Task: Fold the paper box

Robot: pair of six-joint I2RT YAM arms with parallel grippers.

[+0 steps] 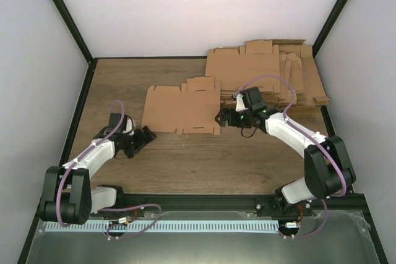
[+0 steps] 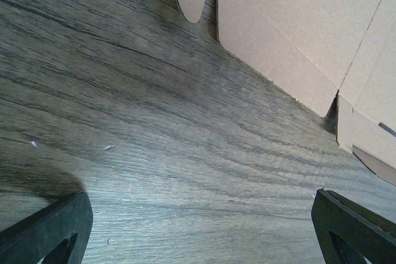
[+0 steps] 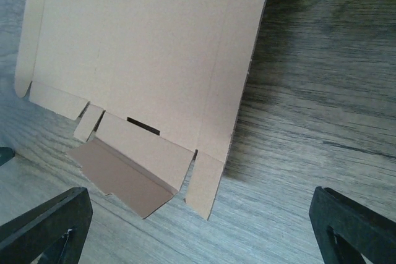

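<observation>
The paper box (image 1: pixel 180 109) is a flat brown creased sheet lying mid-table. In the right wrist view the paper box (image 3: pixel 148 47) fills the upper left, and one side flap (image 3: pixel 133 168) stands half folded up beside a slit. My right gripper (image 1: pixel 221 117) hovers just off the sheet's right edge, open, nothing between its fingers (image 3: pixel 46 224). My left gripper (image 1: pixel 147 135) sits open near the sheet's lower left corner, over bare wood. The left wrist view catches the paper box (image 2: pixel 297 23) at upper right, ahead of the fingers (image 2: pixel 356 227).
A pile of overlapping flat cardboard blanks (image 1: pixel 266 69) lies at the back right, behind the right arm. Black frame rails (image 1: pixel 74 122) run along the wooden table's sides. Grey walls enclose the cell.
</observation>
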